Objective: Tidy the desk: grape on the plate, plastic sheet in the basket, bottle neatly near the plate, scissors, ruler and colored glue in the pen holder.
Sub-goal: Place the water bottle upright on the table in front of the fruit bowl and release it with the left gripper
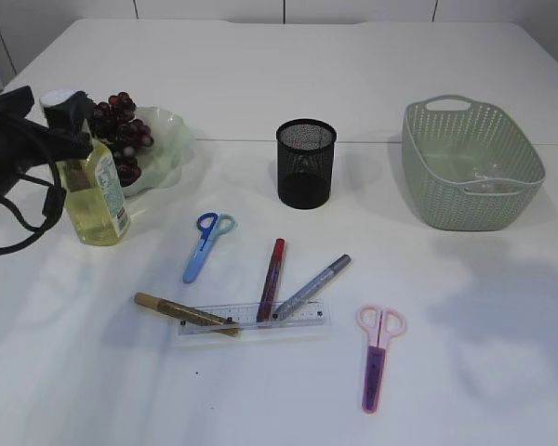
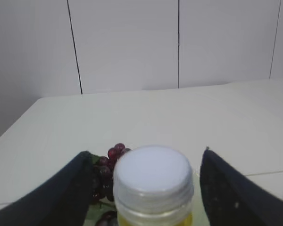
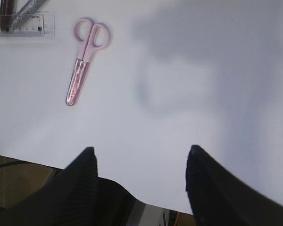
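Bottle step: left gripper [image 2: 148,181] open wide, jaws either side of the bottle [image 1: 91,190] cap, not touching; bottle stands just beside the plate [image 1: 172,139]. Next: close squarely. Right gripper [image 3: 140,181] open, empty, off to the right of pink scissors [image 3: 84,59].

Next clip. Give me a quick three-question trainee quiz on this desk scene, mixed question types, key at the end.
1. True or false: the grapes are on the plate.
2. How many scissors lie on the table?
3. The left pincer is: A) clamped on the bottle cap, B) open around it, C) away from it.

Key: 1 true. 2 two: blue scissors and pink scissors. 3 B.
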`<state>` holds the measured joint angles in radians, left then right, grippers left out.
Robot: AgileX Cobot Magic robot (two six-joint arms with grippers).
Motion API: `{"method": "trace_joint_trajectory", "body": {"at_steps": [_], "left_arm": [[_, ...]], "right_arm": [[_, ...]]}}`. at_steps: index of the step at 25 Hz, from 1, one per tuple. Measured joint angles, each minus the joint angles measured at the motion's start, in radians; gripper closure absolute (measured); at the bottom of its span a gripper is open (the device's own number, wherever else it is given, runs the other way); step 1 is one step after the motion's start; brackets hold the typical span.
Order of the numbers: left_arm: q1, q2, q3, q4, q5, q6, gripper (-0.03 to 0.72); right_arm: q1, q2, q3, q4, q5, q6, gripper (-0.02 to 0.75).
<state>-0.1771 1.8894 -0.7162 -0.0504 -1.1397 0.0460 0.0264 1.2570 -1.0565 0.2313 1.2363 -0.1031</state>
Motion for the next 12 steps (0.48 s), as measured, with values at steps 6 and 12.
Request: {"method": "trace_joint_trajectory", "body": {"at_steps": [6, 12], "left_arm": [[0.000, -0.085, 0.000, 0.000, 0.058, 0.017, 0.171], [0.000, -0.230, 0.000, 0.000, 0.282, 0.020, 0.176]], "right_arm": [[0.000, 0.000, 0.000, 0.000, 0.000, 0.000, 0.267], [0.000, 0.000, 0.000, 0.000, -0.004, 0.000, 0.267]]}}
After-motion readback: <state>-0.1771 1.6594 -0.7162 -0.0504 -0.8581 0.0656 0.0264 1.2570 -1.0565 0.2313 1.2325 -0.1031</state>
